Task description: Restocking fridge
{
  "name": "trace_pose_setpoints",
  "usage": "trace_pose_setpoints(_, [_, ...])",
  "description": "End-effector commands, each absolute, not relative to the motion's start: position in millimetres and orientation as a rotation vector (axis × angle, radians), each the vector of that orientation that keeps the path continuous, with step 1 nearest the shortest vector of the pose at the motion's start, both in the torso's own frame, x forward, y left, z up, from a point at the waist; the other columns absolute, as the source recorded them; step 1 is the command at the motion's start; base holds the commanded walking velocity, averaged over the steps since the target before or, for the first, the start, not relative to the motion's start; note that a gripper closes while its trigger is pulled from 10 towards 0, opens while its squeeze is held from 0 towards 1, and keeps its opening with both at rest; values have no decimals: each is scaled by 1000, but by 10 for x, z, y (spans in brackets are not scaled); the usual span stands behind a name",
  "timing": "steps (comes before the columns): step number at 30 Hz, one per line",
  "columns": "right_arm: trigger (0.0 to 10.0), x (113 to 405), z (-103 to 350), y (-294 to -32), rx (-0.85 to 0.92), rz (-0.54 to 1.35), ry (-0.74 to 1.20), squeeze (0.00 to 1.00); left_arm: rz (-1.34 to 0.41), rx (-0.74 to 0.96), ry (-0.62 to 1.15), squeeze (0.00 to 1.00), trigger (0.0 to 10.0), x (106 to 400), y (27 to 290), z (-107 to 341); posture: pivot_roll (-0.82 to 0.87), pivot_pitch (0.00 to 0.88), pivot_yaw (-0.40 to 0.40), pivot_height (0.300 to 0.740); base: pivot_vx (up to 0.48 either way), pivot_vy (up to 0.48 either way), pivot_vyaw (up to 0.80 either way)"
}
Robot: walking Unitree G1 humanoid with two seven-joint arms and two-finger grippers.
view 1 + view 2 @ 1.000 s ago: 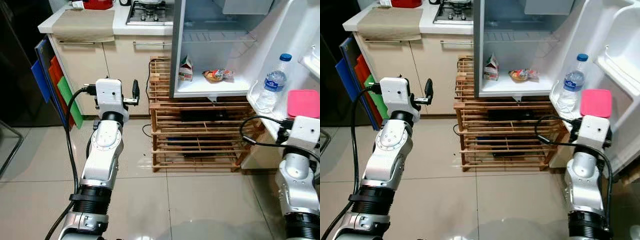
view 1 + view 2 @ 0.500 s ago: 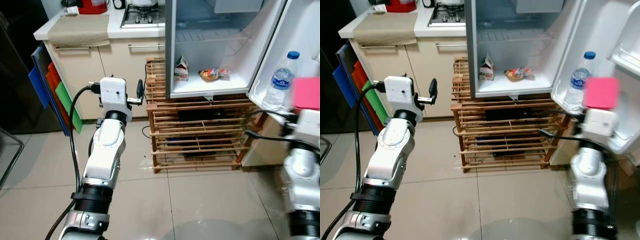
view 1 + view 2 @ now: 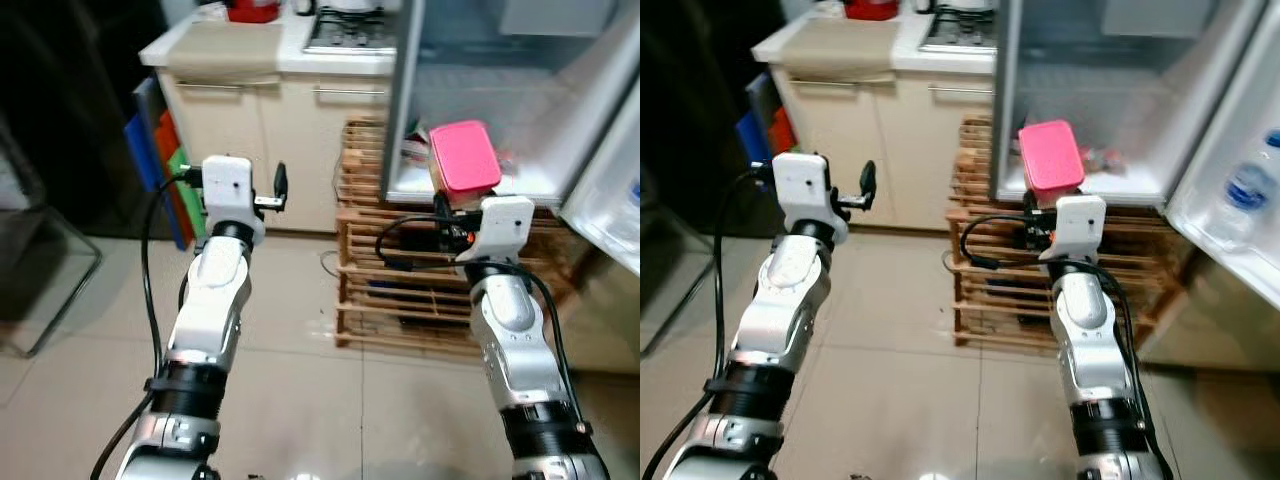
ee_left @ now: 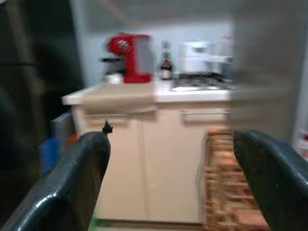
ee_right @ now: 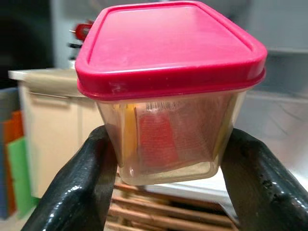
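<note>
Right wrist view: a clear plastic tub with a pink lid [image 5: 168,91] is clamped upright by the right gripper [image 5: 166,168], presumably for shelving in the open white fridge [image 3: 500,110]; the left gripper [image 4: 175,163] is held wide and empty.

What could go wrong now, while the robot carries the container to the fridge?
The right gripper grips the pink-lidded container only low on its walls, so it might tip or slip. The fridge wall stands close beside it, so the container could bump it.

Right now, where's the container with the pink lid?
The pink-lidded container is clamped in the right gripper, held up in front of the open fridge, above the wooden rack.
</note>
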State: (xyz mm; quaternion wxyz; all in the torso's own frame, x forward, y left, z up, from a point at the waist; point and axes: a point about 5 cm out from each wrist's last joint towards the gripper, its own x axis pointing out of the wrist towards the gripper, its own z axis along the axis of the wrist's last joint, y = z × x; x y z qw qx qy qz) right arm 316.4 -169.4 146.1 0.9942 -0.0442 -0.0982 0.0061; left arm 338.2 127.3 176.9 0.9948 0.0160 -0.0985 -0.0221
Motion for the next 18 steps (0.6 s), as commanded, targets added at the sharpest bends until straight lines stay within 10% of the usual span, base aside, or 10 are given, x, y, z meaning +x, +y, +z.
trace_pose_setpoints(1, [0,3202,1468,-1688,-99,20,-185,0,-47,31,-208,0,10000,3391,1251,1804,-64,0,45,740,386,-281,738])
trace_pose_setpoints(8, [0,3195,1480,-1652,-119,31,-201,0,-72,80,-198,0,10000,3384,1253,1762,-54,0,40,740,55,-40,105])
trace_pose_setpoints(18, [0,3206,1396,-1715,-125,-28,-162,0,-123,84,-193,0,10000,3398,1198,1747,-61,0,56,740,0,0,-800])
